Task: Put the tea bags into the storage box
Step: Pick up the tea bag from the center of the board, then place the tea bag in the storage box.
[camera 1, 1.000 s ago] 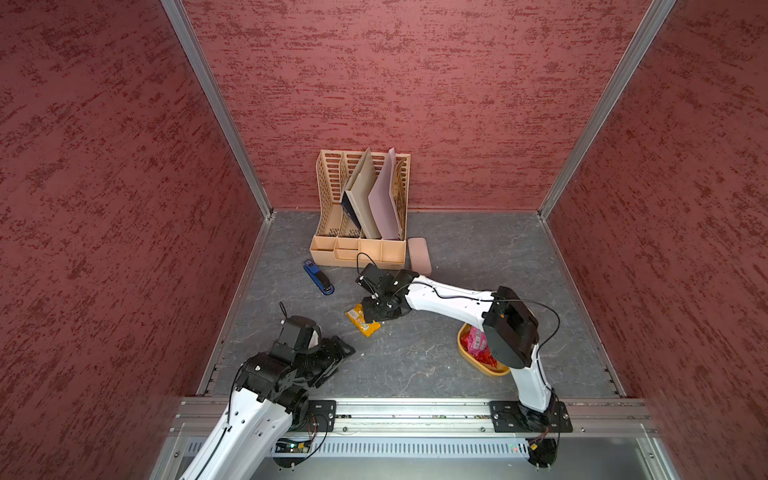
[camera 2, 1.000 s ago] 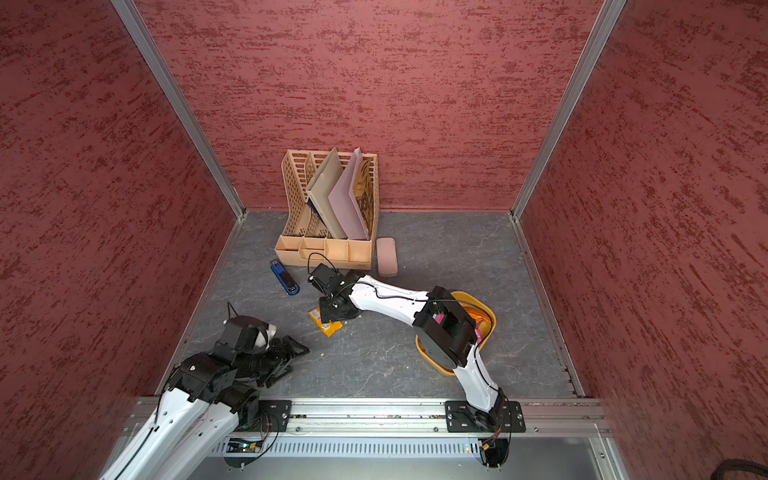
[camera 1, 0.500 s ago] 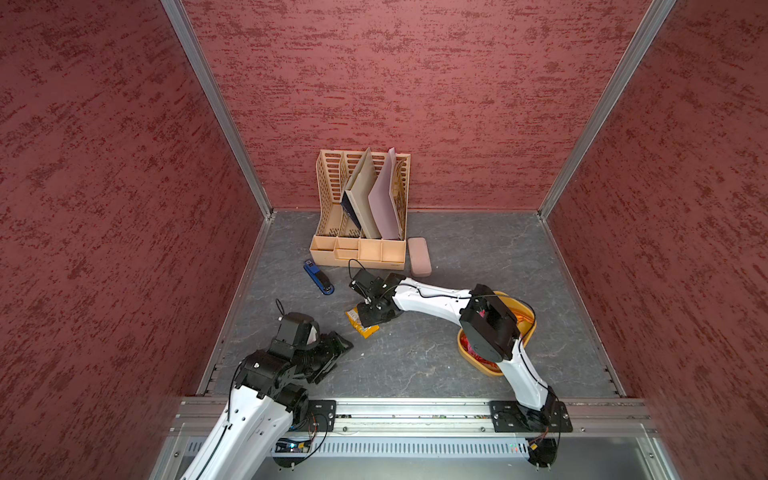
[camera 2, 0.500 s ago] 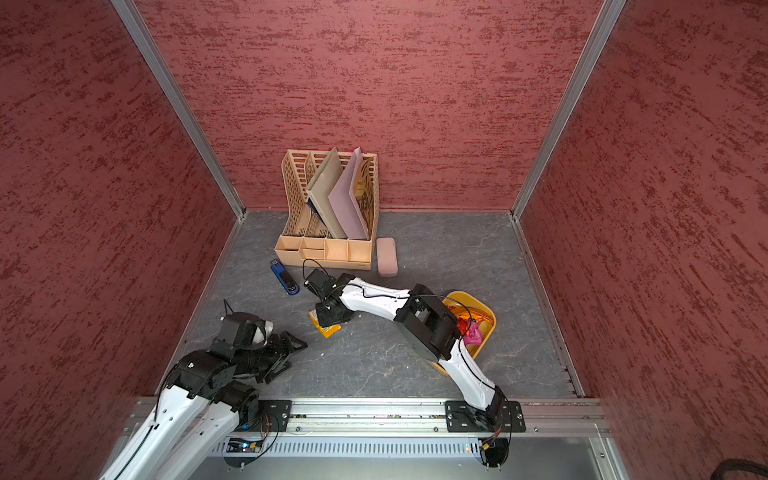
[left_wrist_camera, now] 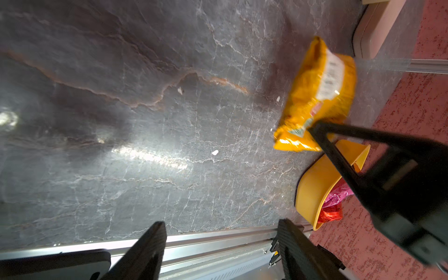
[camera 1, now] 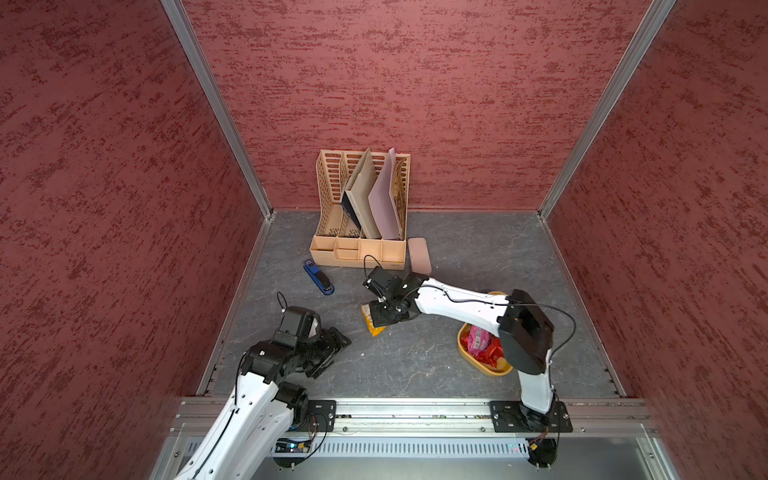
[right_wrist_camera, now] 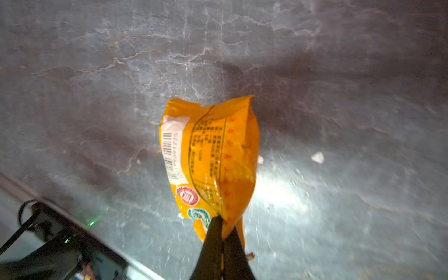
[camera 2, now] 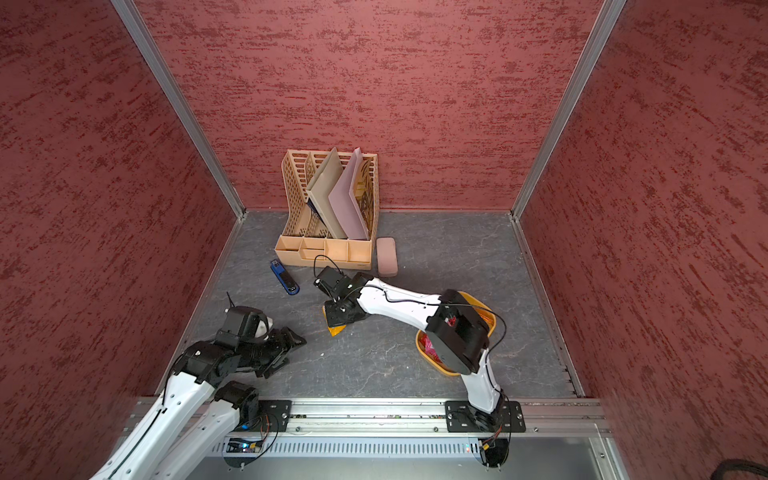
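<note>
**Thin hold on the last loose packet.** The right gripper (right_wrist_camera: 221, 221) pinches the orange tea bag (right_wrist_camera: 211, 157) by the very edge of one crimped end. Its jaws are closed flat on the foil, left of centre over the grey floor (camera 1: 415, 365). Whether the packet's free end has cleared the floor cannot be told.

The mustard-yellow storage box (camera 1: 490, 368) sits near and to the right, well apart from the packet, with red and pink tea bags (camera 1: 482, 343) already heaped inside. The left gripper (left_wrist_camera: 221, 221) waits at the near left, jaws wide and empty.

The likeliest failure is a slip. The hold takes in only a sliver of slick foil and the packet hangs loose beyond it, so a quick swing toward the box could shake it free short of the rim.

A second risk lies over the box itself, where the right arm's black elbow (camera 1: 525, 332) covers much of the tray in both top views. Folding the arm back to reach it could nudge the light tray or leave little room to let go. With a low rim and a heap inside, a packet dropped off-centre could slide out again.
</note>
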### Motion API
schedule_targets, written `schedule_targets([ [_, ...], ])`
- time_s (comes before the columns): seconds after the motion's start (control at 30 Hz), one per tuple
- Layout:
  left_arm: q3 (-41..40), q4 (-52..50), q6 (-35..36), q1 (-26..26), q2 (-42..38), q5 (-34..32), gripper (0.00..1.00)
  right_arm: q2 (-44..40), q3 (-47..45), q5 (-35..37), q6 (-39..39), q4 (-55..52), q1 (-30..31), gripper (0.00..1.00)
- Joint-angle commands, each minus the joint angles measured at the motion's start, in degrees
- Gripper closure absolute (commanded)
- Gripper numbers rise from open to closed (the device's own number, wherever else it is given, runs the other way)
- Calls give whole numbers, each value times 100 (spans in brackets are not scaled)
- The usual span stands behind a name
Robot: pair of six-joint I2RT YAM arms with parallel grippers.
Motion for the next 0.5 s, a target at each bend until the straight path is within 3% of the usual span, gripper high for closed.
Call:
schedule_targets([
  [0.0, 299, 215, 451, 34, 246, -246, 23, -971, -332, 617, 570, -611, 13, 100],
  [0.3, 834, 794, 759, -496, 1314, -505, 24, -3632, -1665, 1770, 2017, -2431, -175, 100],
  [0.47, 1001, 1135, 638, -919, 1773, -591, 23, -5104, -2446, 1910, 2555, -3067, -593, 100],
])
